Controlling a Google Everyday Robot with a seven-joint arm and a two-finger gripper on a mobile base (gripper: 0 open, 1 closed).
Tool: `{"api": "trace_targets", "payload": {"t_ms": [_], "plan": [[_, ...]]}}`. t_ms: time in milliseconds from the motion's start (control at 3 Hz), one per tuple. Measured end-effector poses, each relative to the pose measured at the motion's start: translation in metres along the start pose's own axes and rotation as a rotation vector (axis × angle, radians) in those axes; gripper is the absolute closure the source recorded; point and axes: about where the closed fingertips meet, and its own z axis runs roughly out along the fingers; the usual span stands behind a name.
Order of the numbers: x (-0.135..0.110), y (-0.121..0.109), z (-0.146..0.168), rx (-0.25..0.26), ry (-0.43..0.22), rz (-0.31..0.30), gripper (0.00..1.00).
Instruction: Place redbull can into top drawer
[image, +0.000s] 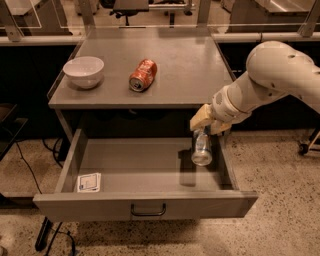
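Observation:
The top drawer (150, 202) is pulled wide open below the grey table, with a dark bar handle on its front and a small white card (89, 182) in its front left corner. My gripper (204, 131) hangs from the white arm over the drawer's right part and is shut on the redbull can (201, 149). The slim silver can is tilted, held by its top, with its lower end down inside the drawer near the right wall. It does not yet touch the drawer floor.
On the grey table top (190, 65) a white bowl (83, 71) stands at the left and an orange-red can (143, 75) lies on its side in the middle. The drawer's right wall (226, 165) is close beside the can. Speckled floor surrounds the cabinet.

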Motion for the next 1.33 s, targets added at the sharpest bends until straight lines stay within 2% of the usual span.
{"api": "trace_targets", "payload": {"t_ms": [333,667,1000,1333], "plan": [[0.007,-0.001,0.032,-0.002,0.024,0.041,1.00],[0.008,0.000,0.083,-0.007,0.014,0.114,1.00],[0.008,0.000,0.083,-0.007,0.014,0.114,1.00],[0.025,0.007,0.116,-0.016,0.072,0.109,1.00]]}}
